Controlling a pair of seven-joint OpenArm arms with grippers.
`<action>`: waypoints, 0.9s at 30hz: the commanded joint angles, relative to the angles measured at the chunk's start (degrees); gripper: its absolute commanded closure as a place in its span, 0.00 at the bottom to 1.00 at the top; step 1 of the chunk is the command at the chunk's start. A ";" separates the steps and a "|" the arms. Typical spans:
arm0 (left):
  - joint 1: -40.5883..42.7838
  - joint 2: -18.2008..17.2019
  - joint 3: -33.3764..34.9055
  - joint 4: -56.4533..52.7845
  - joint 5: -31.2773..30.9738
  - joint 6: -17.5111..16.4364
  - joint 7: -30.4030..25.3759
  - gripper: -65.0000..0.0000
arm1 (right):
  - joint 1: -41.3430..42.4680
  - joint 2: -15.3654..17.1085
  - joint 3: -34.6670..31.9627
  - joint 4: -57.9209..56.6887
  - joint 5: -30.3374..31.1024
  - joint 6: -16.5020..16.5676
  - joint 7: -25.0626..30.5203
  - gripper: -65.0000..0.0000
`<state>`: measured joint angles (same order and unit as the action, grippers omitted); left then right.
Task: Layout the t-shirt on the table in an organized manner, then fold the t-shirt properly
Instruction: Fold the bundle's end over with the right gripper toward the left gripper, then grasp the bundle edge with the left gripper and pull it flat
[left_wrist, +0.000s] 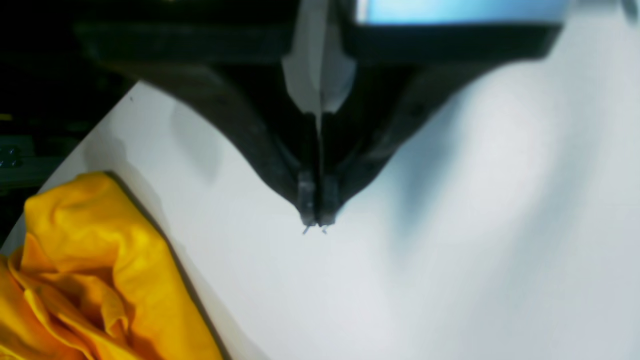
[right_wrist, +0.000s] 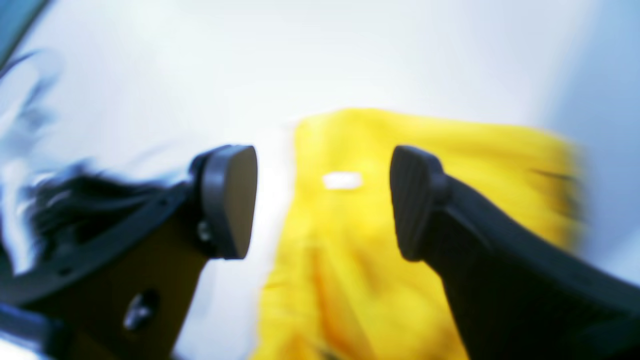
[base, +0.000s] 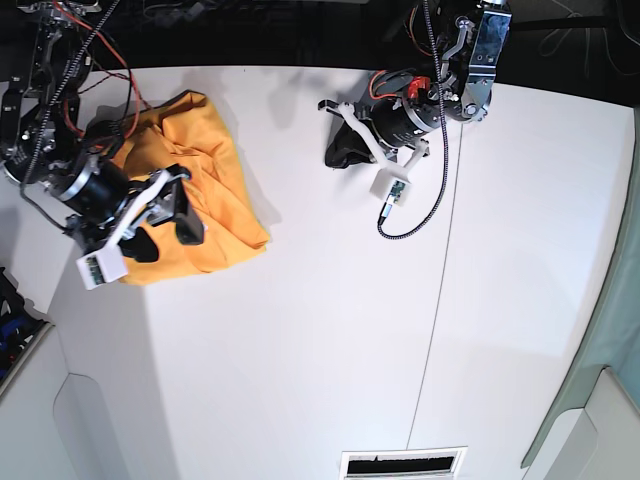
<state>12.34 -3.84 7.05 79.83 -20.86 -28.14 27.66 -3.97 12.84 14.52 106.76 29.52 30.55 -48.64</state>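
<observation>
t-shirt (left_wrist: 95, 280) bunched at 8 o'clock, left gripper (left_wrist: 316, 222) pinched empty above table (left_wrist: 450, 250) | right gripper (right_wrist: 322, 200) spread wide over t-shirt, nothing held | base: heap at 10 o'clock; better grab hem corner, pull flat

You have one orange-yellow t-shirt (base: 200, 190), one white table (base: 330, 330), two grippers: left gripper (base: 340, 150), right gripper (base: 165, 225); one vent grille (base: 403, 463).
</observation>
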 joint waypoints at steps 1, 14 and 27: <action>-0.24 -0.15 0.00 0.37 0.46 -0.02 1.36 1.00 | 0.76 0.48 2.25 0.87 0.81 -0.42 1.95 0.38; 0.09 -0.13 0.00 1.20 -3.37 -5.95 2.89 1.00 | 0.28 0.44 10.91 -16.04 7.89 2.08 -0.85 1.00; 3.08 -0.02 0.00 23.34 -5.88 -2.51 5.62 1.00 | -10.91 -4.28 10.45 -8.39 23.43 5.31 -7.37 1.00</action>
<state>15.55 -4.10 7.03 102.24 -25.78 -30.24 34.35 -15.18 7.99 24.82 97.30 51.51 35.40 -56.90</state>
